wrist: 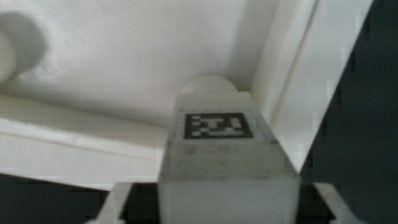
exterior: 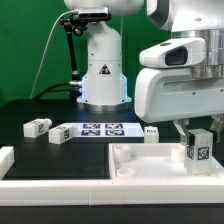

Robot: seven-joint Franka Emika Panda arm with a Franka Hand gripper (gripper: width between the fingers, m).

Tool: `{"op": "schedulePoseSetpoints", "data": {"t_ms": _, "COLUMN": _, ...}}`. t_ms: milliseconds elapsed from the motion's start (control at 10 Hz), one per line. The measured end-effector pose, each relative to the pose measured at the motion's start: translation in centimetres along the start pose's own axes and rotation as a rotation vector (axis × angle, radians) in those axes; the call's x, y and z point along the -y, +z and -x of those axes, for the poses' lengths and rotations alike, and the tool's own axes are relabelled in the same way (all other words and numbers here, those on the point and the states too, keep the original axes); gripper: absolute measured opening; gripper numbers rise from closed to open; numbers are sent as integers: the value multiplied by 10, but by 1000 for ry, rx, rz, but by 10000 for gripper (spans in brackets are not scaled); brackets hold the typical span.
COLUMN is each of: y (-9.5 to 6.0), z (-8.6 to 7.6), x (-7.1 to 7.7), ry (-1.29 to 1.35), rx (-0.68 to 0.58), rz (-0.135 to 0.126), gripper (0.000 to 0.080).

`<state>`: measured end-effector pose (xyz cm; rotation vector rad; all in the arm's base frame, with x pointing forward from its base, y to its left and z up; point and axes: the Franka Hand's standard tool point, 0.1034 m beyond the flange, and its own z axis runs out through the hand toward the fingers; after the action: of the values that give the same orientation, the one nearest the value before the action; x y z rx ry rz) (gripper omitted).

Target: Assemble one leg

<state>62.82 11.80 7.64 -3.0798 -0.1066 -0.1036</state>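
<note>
My gripper (exterior: 198,136) is shut on a leg (exterior: 197,149), a small white block with a black-and-white tag facing the camera. It holds the leg upright over the right end of the large white tray-like piece (exterior: 135,160). I cannot tell whether the leg's lower end touches the piece. In the wrist view the leg (wrist: 221,140) stands out from between the fingers of the gripper (wrist: 222,205). Its far end is at the tray-like piece's inner corner, beside the raised wall (wrist: 294,70).
The marker board (exterior: 100,129) lies mid-table before the robot base (exterior: 103,70). Two loose legs (exterior: 38,127) (exterior: 60,133) lie at its left and a third (exterior: 152,131) at its right. A white part (exterior: 6,160) is at the exterior view's left edge. A round recess (wrist: 18,45) shows in the tray-like piece.
</note>
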Motion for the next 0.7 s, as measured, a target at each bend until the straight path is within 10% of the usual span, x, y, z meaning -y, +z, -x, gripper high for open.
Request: {"op": "schedulePoseSetpoints", "data": {"t_ms": 700, "y": 2, "z": 1, "x": -5, "ry": 1012, "rx": -11, "rz": -1, "gripper": 292}}
